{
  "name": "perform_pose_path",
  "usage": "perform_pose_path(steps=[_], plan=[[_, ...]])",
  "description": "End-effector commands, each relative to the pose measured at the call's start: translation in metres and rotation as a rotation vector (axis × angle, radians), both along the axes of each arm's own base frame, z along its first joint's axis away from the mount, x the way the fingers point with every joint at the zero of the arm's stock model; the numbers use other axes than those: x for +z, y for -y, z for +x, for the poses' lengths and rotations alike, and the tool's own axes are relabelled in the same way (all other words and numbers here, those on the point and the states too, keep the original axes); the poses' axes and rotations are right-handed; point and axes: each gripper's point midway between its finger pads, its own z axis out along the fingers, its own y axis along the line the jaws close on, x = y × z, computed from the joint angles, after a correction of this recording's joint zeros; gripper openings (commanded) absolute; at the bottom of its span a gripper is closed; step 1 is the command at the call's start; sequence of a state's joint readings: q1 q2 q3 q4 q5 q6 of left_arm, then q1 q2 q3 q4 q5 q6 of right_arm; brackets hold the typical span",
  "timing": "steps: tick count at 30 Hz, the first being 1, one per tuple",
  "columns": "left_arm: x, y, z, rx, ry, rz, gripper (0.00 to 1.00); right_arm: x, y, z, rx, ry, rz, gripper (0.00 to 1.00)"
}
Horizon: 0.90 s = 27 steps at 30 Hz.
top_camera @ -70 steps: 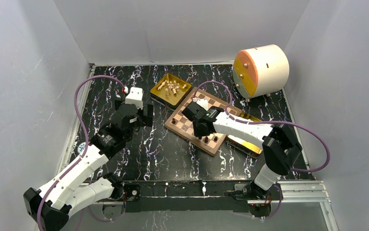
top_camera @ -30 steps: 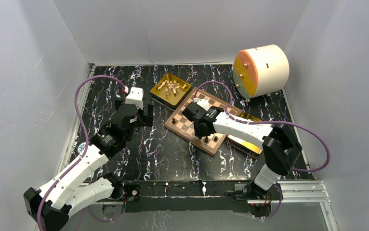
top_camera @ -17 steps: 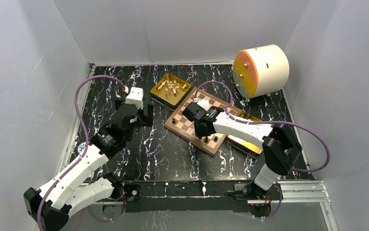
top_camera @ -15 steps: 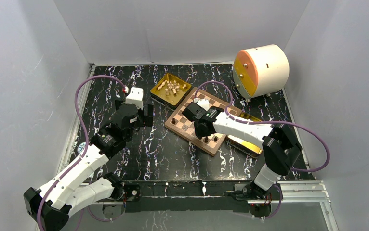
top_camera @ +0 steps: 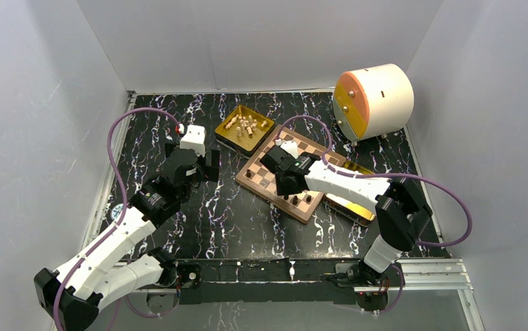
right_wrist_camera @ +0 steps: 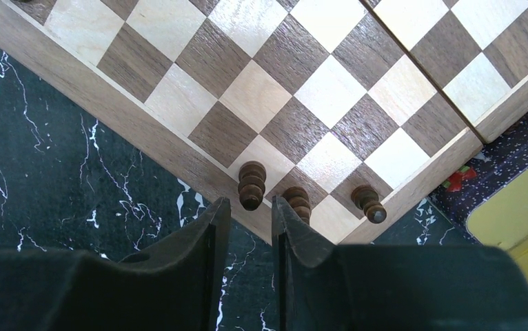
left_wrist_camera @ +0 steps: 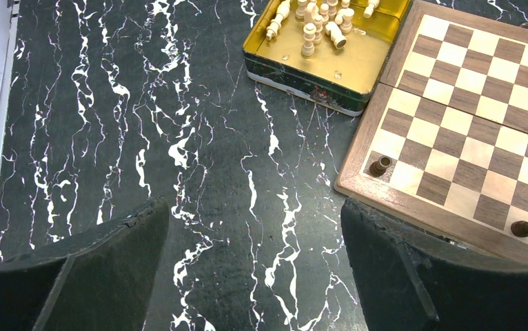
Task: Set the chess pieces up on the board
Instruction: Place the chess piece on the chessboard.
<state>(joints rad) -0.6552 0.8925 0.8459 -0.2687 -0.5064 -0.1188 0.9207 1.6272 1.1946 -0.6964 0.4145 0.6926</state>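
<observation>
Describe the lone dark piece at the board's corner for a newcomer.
Start at the checkered board mid-table. On its corner square nearest the left arm stands one dark brown piece. It has no neighbours; three other dark pieces cluster further along that edge.

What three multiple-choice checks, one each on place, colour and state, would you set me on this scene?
1. The cream pieces lie: A in the gold tray; B on the board; C on the table.
2. The placed pieces are: A cream; B dark brown; C red.
3. The left gripper is: A wide open, empty; B shut on a piece; C shut, empty.
Answers: A, they lie heaped in the tray; B, brown ones stand along the board's edge; A, its fingers stand far apart with nothing between.
</observation>
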Motion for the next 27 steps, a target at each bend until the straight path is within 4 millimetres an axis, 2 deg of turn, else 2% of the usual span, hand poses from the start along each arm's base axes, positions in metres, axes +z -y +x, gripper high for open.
perform_pose_path(steps=[1,9,17,27], plan=[[0.006,0.001,0.002,0.0,0.026,-0.012,0.91,0.003,-0.009,0.008,0.019,0.028,0.019,0.38],[0.006,0.0,0.001,0.002,0.029,-0.011,0.92,-0.001,-0.006,0.011,0.013,0.023,-0.023,0.36],[0.007,0.0,0.001,0.002,0.031,-0.012,0.91,0.001,-0.005,0.01,0.011,0.021,-0.03,0.23],[0.007,0.001,0.001,0.0,0.031,-0.015,0.91,0.006,-0.001,0.007,0.002,0.023,-0.023,0.2]])
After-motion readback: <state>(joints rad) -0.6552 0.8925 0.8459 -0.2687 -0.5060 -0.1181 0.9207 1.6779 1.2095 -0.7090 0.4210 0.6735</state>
